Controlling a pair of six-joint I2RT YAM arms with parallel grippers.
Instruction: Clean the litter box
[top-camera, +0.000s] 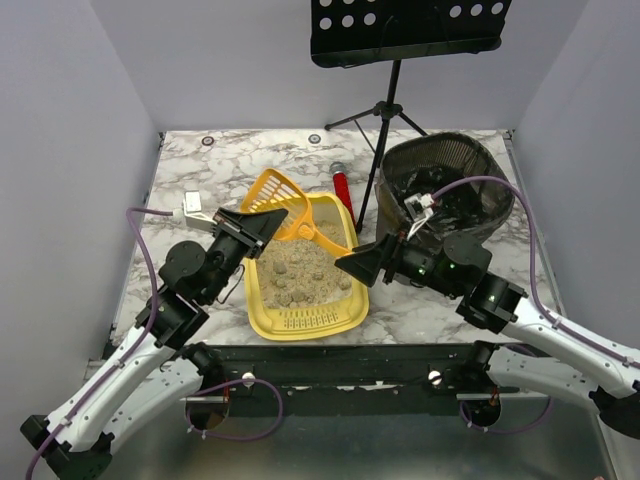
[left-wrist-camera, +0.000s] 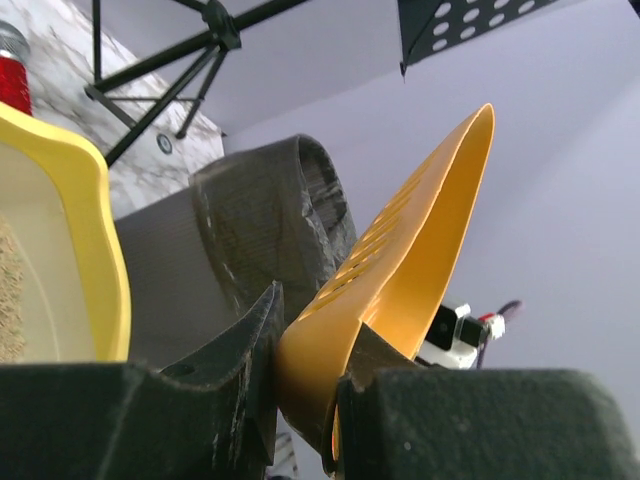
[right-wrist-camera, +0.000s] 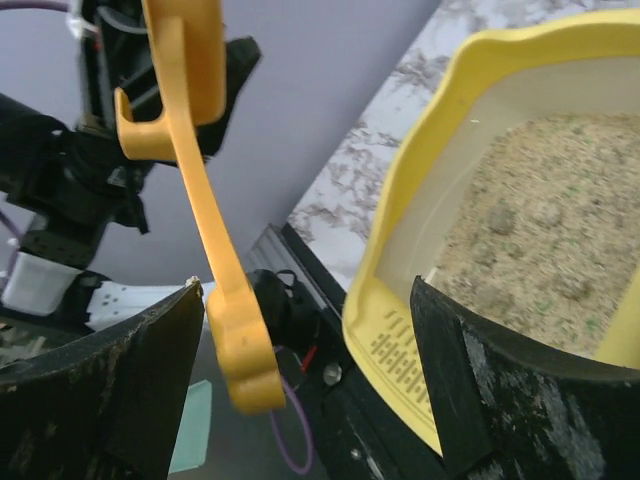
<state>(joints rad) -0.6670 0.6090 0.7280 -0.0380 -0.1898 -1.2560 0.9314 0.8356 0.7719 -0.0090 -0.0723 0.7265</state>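
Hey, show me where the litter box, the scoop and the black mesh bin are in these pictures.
litter box (top-camera: 305, 318), top view, on the ridged lip at its near end.
scoop (top-camera: 273, 190), top view, on its slotted head.
bin (top-camera: 445, 155), top view, on its far mesh wall.

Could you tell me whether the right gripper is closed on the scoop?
No, the right gripper stands wide open around the scoop handle, not clamping it.

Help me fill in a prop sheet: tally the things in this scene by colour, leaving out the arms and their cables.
Yellow: 2, the litter box and the slotted scoop
Black: 2, the mesh bin and the music stand
Red: 1, the red cylinder
Total: 5
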